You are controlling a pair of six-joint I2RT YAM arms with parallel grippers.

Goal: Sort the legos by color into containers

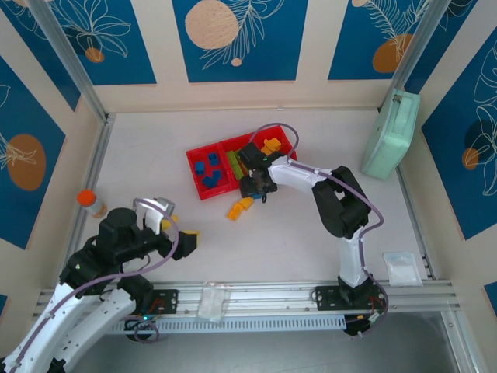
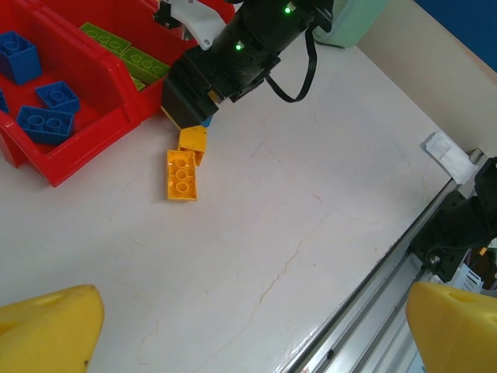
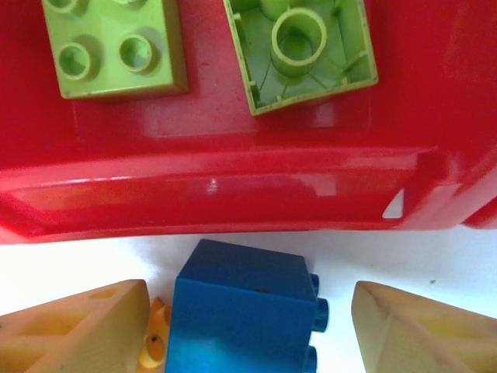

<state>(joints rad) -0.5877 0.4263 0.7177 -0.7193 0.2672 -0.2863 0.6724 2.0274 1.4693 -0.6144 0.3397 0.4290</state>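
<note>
Right wrist: right jaws unclenched, straddling blue brick [image 3: 241,311] just outside wall of red bins [image 3: 233,194] for pickup; left jaws released, idle.

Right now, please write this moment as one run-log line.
right pincer: open, astride blue brick beside red bins | left pincer: open, empty | orange bricks: two on table

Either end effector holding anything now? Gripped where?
Nothing held. The right end effector straddles the blue brick on the table, with a gap at one finger; the left end effector is open and empty.
</note>
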